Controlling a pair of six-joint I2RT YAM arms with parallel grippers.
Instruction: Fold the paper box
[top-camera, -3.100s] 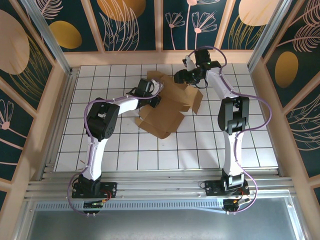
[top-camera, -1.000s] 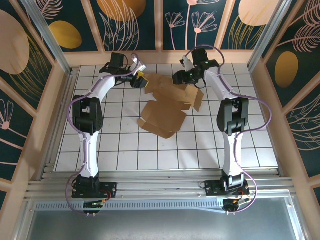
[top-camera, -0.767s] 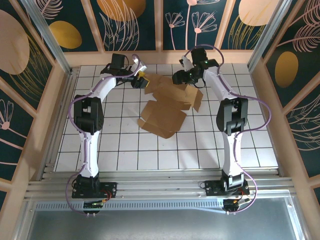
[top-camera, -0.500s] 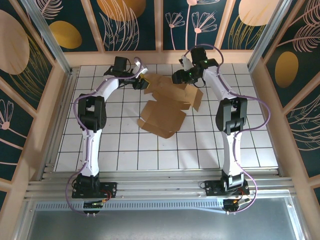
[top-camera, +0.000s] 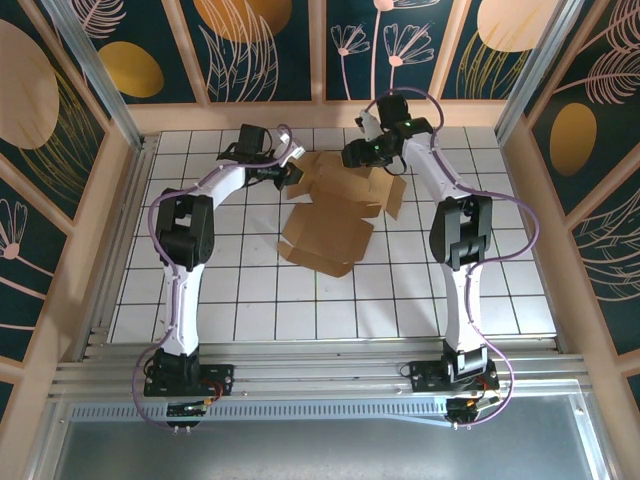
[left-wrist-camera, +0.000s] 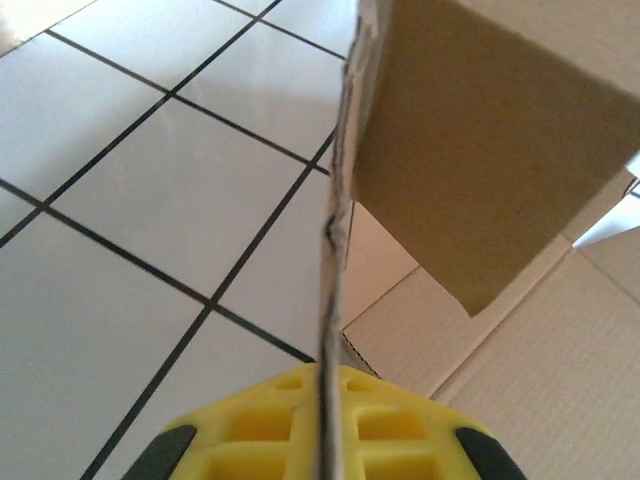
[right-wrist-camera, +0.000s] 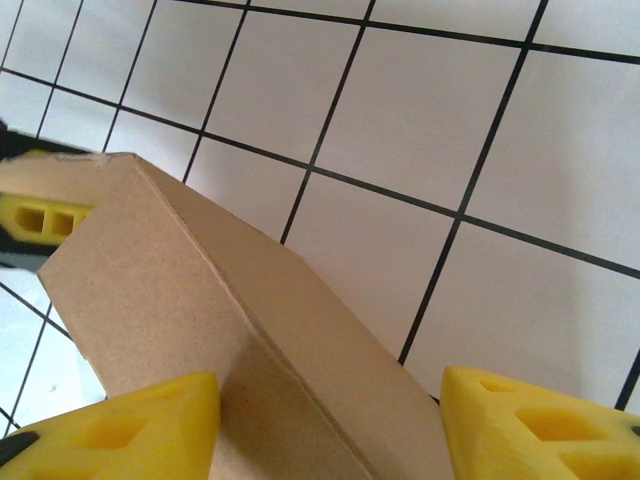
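The paper box is a partly folded brown cardboard sheet lying mid-table toward the back. My left gripper is at its far left flap and shut on that flap's thin edge. In the left wrist view the cardboard edge runs upright between the closed yellow fingers. My right gripper hovers over the far middle of the sheet. It stands open astride a raised fold of cardboard, with the right finger clear of it.
White tiled table is walled by a wooden rim close behind both grippers. A loose flap sticks out on the box's right. The left gripper's yellow finger shows beyond the fold in the right wrist view.
My left gripper rose and shifted slightly to the box's left flap and shut on its edge. The right gripper barely shifted and stayed open.
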